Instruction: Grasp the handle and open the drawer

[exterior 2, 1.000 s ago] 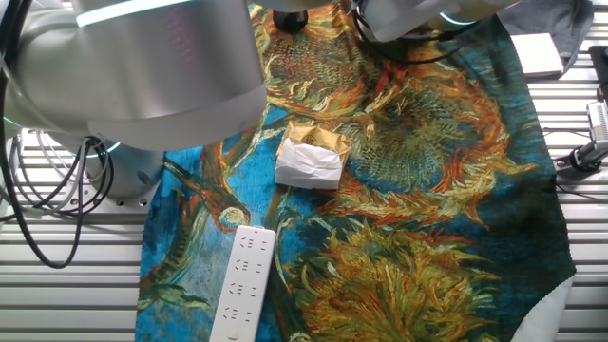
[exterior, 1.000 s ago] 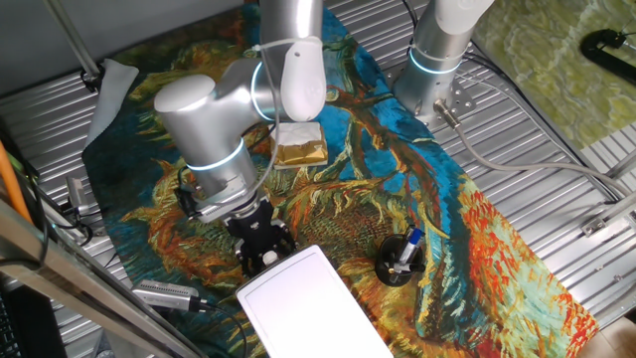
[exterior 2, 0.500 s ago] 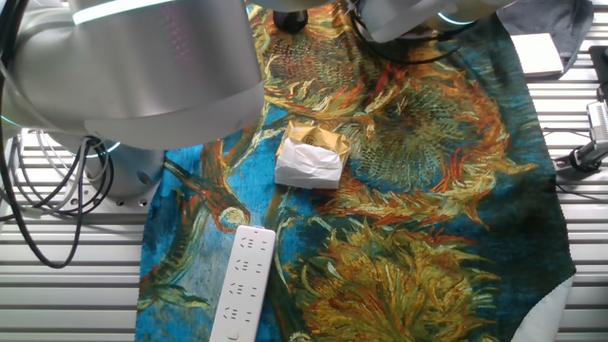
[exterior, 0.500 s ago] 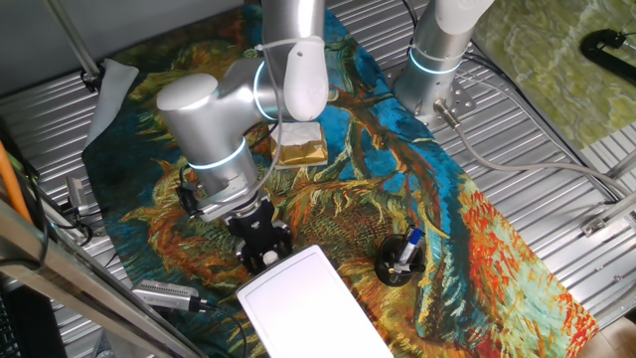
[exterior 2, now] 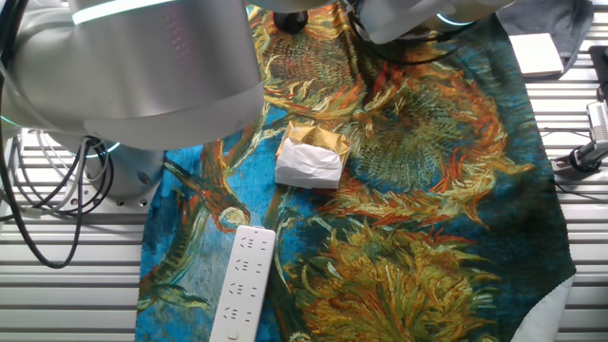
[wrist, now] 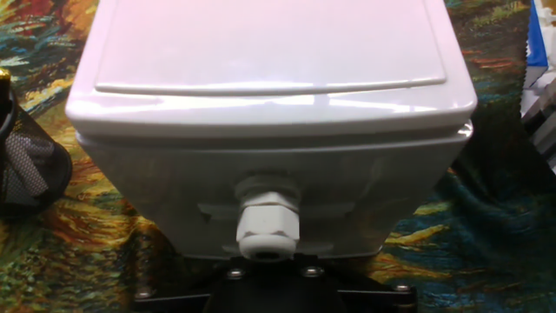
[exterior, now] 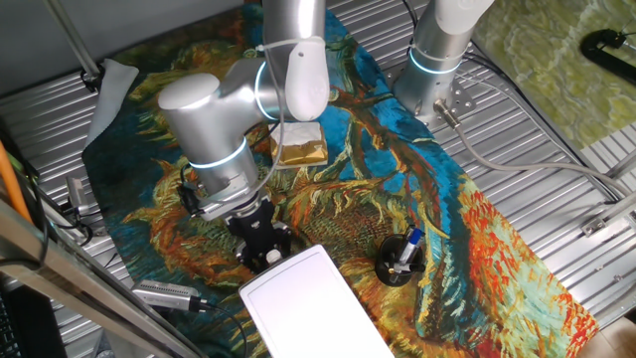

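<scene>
The drawer (exterior: 310, 304) is a flat-topped white box at the front of the patterned cloth. In the hand view its front face (wrist: 269, 165) is in the middle of the frame, with a round white handle knob (wrist: 268, 228) low in the middle. My gripper (exterior: 266, 249) is black and sits right against the box's near end, with the white knob between its fingers. In the hand view only the gripper's black body (wrist: 269, 294) shows, just under the knob, and the fingertips are hidden. The other fixed view shows neither the box nor the gripper.
A gold-and-white foil block (exterior: 298, 145) lies behind my arm and also shows in the other fixed view (exterior 2: 312, 158). A black mesh cup (exterior: 399, 261) with pens stands right of the box. A white power strip (exterior 2: 242, 283) lies on the cloth. A second arm's base (exterior: 437, 62) stands at the back.
My arm and gripper have shifted very slightly; the box looks almost unmoved.
</scene>
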Action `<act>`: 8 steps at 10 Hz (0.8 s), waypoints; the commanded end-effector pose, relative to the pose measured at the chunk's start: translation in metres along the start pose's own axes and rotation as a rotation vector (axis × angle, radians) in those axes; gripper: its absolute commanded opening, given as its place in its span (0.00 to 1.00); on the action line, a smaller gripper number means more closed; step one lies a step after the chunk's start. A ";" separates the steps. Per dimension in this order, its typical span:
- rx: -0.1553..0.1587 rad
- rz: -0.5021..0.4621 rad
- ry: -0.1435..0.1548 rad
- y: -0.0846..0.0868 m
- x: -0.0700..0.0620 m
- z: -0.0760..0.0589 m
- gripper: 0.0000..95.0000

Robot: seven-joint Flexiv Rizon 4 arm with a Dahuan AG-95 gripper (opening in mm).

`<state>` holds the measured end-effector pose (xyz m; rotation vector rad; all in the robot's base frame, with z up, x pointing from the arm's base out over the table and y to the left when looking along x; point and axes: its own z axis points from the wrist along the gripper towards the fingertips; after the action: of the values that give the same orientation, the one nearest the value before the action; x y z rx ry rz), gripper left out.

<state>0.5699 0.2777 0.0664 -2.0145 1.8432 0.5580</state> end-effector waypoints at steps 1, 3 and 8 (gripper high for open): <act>-0.003 -0.008 0.001 -0.001 0.001 -0.003 0.00; -0.003 -0.018 0.002 -0.003 0.003 -0.005 0.00; -0.002 -0.029 -0.001 -0.004 0.007 -0.007 0.00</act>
<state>0.5749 0.2662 0.0671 -2.0411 1.8076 0.5525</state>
